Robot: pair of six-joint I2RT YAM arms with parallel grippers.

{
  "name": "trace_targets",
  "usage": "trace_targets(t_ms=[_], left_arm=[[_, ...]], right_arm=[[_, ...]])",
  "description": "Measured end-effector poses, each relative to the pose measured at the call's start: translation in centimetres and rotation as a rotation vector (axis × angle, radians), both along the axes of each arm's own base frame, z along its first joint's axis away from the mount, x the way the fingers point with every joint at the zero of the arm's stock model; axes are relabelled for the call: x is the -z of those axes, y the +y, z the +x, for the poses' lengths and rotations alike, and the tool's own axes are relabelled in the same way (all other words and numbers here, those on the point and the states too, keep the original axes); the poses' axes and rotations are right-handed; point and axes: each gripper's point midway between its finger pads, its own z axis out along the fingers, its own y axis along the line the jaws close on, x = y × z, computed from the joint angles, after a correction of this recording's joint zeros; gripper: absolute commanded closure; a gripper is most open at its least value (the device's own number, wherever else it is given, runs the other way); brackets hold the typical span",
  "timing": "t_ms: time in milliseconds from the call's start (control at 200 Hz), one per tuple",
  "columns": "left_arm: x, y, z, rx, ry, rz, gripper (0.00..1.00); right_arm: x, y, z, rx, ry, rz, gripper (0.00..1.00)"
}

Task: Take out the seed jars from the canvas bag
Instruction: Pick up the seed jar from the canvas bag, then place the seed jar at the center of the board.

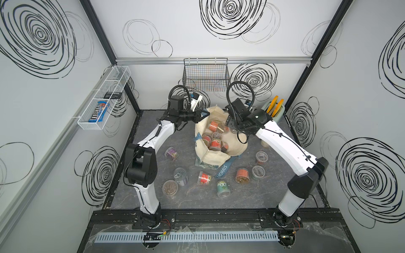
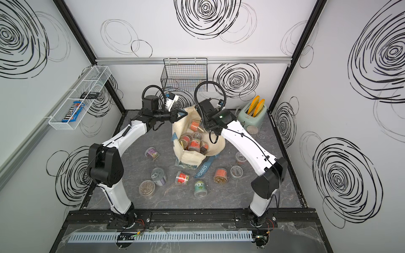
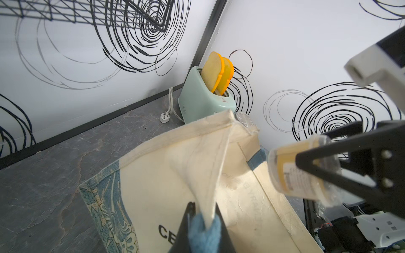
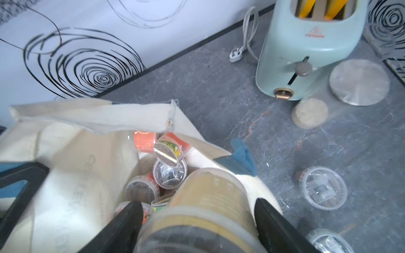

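Roughly, we judge the job about half done. Some eight seed jars (image 1: pixel 242 175) lie scattered on the grey, stone-patterned table (image 1: pixel 153 197) around the canvas bag (image 1: pixel 215 156). Most are near the loose blue strap (image 1: pixel 223 169) that trails from it, a purple-labelled one (image 1: pixel 171 152) is on the left arm's side of the bag, and two are on the right arm's side. A cluster of a similar number, mostly red and orange labels (image 1: pixel 214 144), sits packed together inside the bag's open mouth, so that much is left to lift out. The left gripper (image 3: pixel 202 221) is pinched together on a fold of the bag's rim and its blue handle, pulling the cloth up into a taut peak and holding the mouth open. The right gripper (image 4: pixel 197 202) has its fingers spread wide and clamped on a yellow-banded jar (image 3: pixel 291 173), which hangs above the bag's mouth and clear of the jars below. The bag is soft, slack woven canvas, cream with a blue patterned band at its bottom; we expect it to sag shut if released. The jars are squat, round, smooth clear plastic with clear lids and paper-like labels. They look rigid but slippery, and those lying on their sides beside the bag could roll.
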Motion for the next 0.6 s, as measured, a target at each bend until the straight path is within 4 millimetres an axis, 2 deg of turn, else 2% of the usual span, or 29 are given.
trace_targets(t_ms=[120, 205, 275, 445, 600], left_arm=[[0.1, 0.3, 0.1, -0.006, 0.003, 0.001, 1.00], [0.1, 0.4, 0.2, -0.008, 0.003, 0.001, 1.00], [0.1, 0.4, 0.2, -0.007, 0.001, 0.002, 1.00], [0.1, 0.4, 0.2, -0.008, 0.001, 0.002, 1.00], [0.1, 0.6, 0.2, -0.010, 0.001, 0.003, 1.00]], right_arm=[[-0.2, -4.4, -0.7, 0.044, -0.020, 0.040, 0.18], [1.0, -7.7, -1.2, 0.090, -0.010, 0.050, 0.19], [2.6, -9.6, -1.6, 0.117, 0.013, 0.057, 0.18], [7.4, -11.9, -2.3, 0.140, 0.093, 0.084, 0.18], [11.7, -12.6, -2.8, 0.139, 0.165, 0.117, 0.19]])
